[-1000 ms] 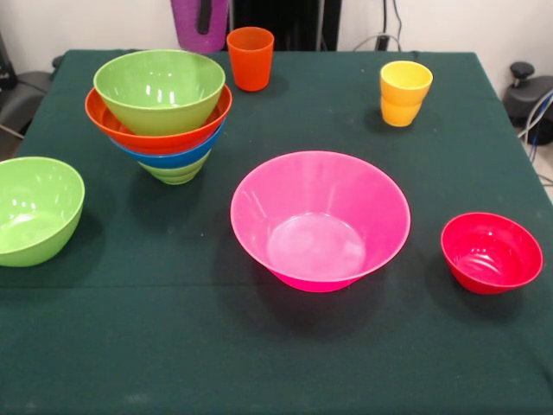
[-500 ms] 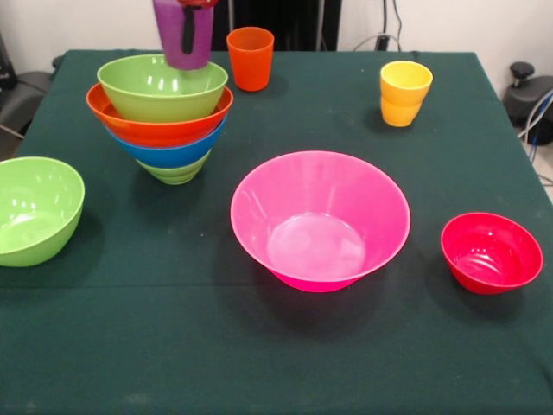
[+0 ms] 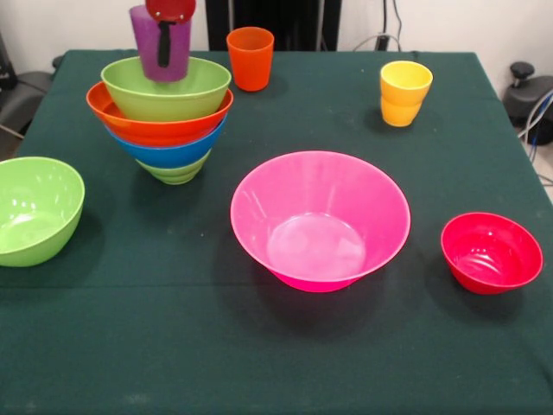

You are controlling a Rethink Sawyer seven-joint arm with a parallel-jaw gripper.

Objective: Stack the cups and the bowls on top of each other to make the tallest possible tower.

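The tower [image 3: 164, 121] stands at the back left: a lime green bowl at the bottom, then a blue bowl, an orange bowl and a lime green bowl [image 3: 166, 88] on top. My gripper [image 3: 163, 39] comes down from the top edge, shut on the purple cup [image 3: 160, 47], and holds it in the mouth of the top green bowl. An orange cup [image 3: 251, 57] and a yellow cup [image 3: 404, 92] stand at the back. A large pink bowl [image 3: 320, 218], a small red bowl [image 3: 491, 252] and another lime green bowl [image 3: 34, 208] sit apart.
The dark green tablecloth [image 3: 259, 363] covers the table. Cables and dark equipment [image 3: 527, 95] lie beyond the right edge.
The gripper has carried the purple cup down and to the left, from behind the tower's back edge into the mouth of the top green bowl.
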